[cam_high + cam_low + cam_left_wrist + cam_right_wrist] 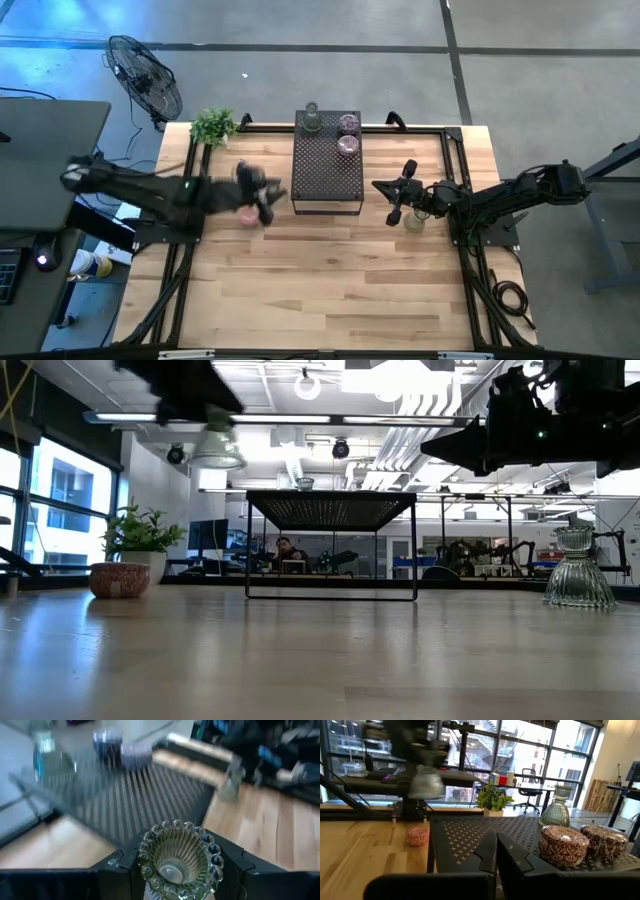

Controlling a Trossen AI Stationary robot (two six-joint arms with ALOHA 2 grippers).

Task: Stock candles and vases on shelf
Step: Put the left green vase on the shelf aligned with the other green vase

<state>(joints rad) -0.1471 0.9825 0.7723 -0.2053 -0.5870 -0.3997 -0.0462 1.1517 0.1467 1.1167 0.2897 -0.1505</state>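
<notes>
The black perforated shelf [326, 166] stands at the table's far middle. It carries one clear vase [311, 119] and two candles [348, 123] [347, 145]. My left gripper [264, 192] is left of the shelf, shut on a second clear greenish vase [175, 860], which also shows raised in the low view [218, 455]. A pink candle [247, 214] sits on the table below that gripper. My right gripper [394, 198] hovers right of the shelf, shut and empty. A third vase [414, 219] stands on the table next to it. My left gripper pinches the vase between its two fingers [125, 867], one on each side of the body just below the beaded rim [150, 836]. The vase stands upright with its mouth up. It is lifted clear of the table, well above the shelf top.
A leafy potted plant [213, 126] stands at the far left corner of the table. A black frame rail [440, 128] runs around the work area. Bare wood [330, 270] lies in front of the shelf toward the near edge.
</notes>
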